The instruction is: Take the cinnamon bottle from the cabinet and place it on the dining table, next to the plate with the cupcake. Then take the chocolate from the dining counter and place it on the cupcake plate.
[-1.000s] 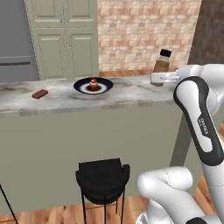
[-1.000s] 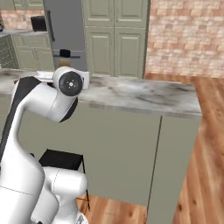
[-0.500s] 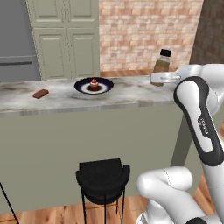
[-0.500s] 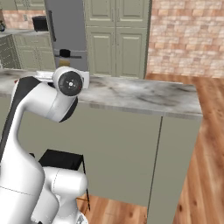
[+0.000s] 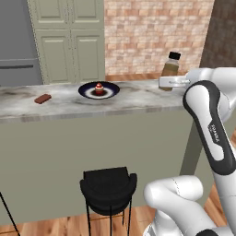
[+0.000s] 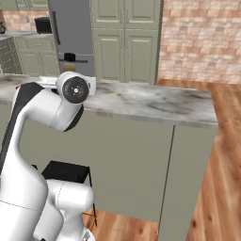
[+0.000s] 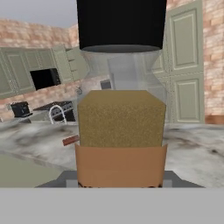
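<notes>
Hand view is showing the claw (image 7: 120, 183) pinching the cinnamon bottle (image 7: 120, 131) low on its body, upright, black cap up, brown powder filling the lower part under a clear neck. From the left base view the claw (image 5: 167, 83) is carrying the cinnamon bottle (image 5: 170, 65) just over the right end of the bench (image 5: 138, 99), well clear of the plate (image 5: 87, 91).

Judging from this, the step in hand is setting the bottle down beside the plate. To do it well the arm is needing to travel left along the bench, keeping the bottle vertical and above the top, then lowering until the base is resting flat on the marble near the plate's rim without touching it, and only then letting go; releasing it tilted could tip so slim a thing.

The plate is holding the cupcake (image 5: 98, 88) at its middle and nothing else. The chocolate (image 5: 42, 98) is lying flat towards the bench's left end, apart from the plate, untouched as yet.
</notes>
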